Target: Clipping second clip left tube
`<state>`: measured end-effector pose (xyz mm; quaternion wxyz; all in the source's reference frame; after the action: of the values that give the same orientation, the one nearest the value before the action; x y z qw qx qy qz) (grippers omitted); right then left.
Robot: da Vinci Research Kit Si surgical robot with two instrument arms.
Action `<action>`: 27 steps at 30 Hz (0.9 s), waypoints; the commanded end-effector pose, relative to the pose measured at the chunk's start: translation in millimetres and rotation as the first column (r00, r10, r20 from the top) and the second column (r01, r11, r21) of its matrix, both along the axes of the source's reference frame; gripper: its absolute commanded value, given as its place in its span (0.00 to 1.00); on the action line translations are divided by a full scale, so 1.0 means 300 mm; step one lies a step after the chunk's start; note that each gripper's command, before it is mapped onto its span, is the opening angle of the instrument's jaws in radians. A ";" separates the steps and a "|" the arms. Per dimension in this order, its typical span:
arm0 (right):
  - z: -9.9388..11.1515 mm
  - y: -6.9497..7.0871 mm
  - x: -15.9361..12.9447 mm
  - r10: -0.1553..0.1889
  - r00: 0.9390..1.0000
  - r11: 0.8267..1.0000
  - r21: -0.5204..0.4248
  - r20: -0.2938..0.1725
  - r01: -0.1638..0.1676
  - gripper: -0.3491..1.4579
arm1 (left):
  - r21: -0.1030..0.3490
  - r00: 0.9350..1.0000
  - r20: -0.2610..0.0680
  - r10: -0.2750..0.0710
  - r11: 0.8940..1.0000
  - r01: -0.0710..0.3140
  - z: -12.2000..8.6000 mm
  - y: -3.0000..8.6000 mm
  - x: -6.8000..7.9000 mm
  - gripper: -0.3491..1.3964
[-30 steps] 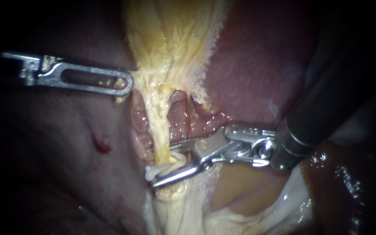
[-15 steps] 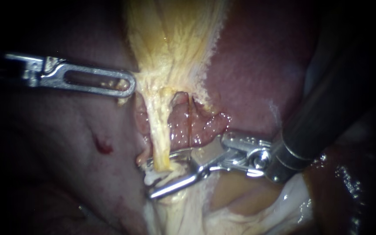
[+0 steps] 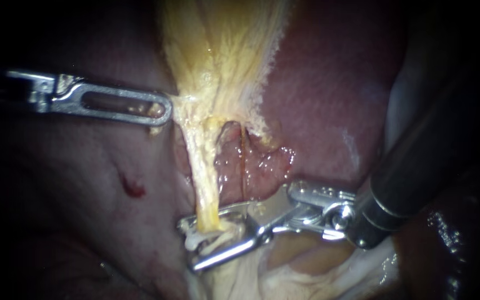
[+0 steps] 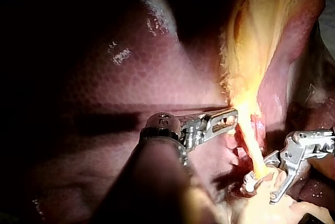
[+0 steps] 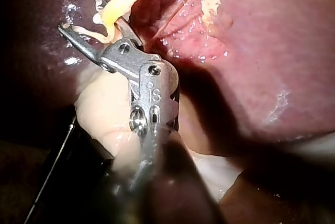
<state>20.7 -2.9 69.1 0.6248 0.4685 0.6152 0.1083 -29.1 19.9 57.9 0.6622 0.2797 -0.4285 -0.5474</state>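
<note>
**A:** Where is the left tube (image 3: 204, 178)?

**B:** It is the taut yellow strand that runs straight down into the right instrument's claw (image 3: 190, 245). That claw stands open astride it, one half on each side. A whitish piece (image 3: 209, 241) lies in the gap, and I cannot tell whether it is clip or tissue.

**A:** And the other claw?

**B:** The left instrument's claw (image 3: 162, 110) is well apart from the open one. It is closed on the edge of the yellow tissue (image 3: 223, 55), which tents toward it. A thinner reddish tube (image 3: 243, 161) stands just outside the open claw, with the liver (image 3: 329, 94) behind.

**A:** Which step, then?

**B:** Placement, I judge: the claw is set across the tube but not yet squeezed. The next move calls for checking that only the left tube is inside and both tips reach past it. Then it should close squarely.
</note>
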 end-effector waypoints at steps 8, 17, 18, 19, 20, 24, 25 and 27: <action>-0.0017 -0.0003 -0.0002 -0.002 1.000 1.000 0.001 -0.002 0.002 0.43 | 0.000 1.000 0.001 0.000 1.000 0.000 0.0002 0.0002 0.0001 0.00; -0.0011 0.0001 -0.0004 0.011 1.000 1.000 -0.001 0.008 -0.011 0.36 | 0.000 1.000 0.001 0.001 1.000 -0.001 0.0003 0.0002 0.0002 0.00; -0.0010 0.0002 -0.0004 0.014 1.000 1.000 -0.002 0.009 -0.014 0.35 | 0.000 1.000 0.001 0.001 1.000 -0.001 0.0003 0.0002 0.0002 0.00; -0.0010 0.0003 -0.0005 0.014 1.000 1.000 -0.002 0.010 -0.014 0.34 | 0.000 1.000 0.001 0.001 1.000 -0.001 0.0003 0.0002 0.0002 0.00; -0.0009 0.0004 -0.0005 0.016 1.000 1.000 -0.002 0.011 -0.016 0.33 | 0.000 1.000 0.001 0.000 1.000 0.000 0.0003 0.0002 0.0001 0.00; -0.0006 0.0006 -0.0007 0.019 1.000 1.000 -0.003 0.013 -0.019 0.30 | 0.000 1.000 0.001 0.000 1.000 0.000 0.0003 0.0002 0.0001 0.00; -0.0006 0.0006 -0.0008 0.019 1.000 1.000 -0.002 0.013 -0.019 0.29 | 0.000 1.000 0.001 0.000 1.000 0.000 0.0003 0.0002 0.0001 0.00; -0.0003 0.0008 -0.0012 0.019 1.000 1.000 -0.002 0.014 -0.019 0.26 | 0.000 1.000 0.001 0.000 1.000 0.000 0.0004 0.0003 0.0001 0.00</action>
<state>20.3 -2.6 69.0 0.6288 0.4603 0.6155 0.1176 -29.1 19.9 58.0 0.6622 0.2802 -0.4287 -0.5470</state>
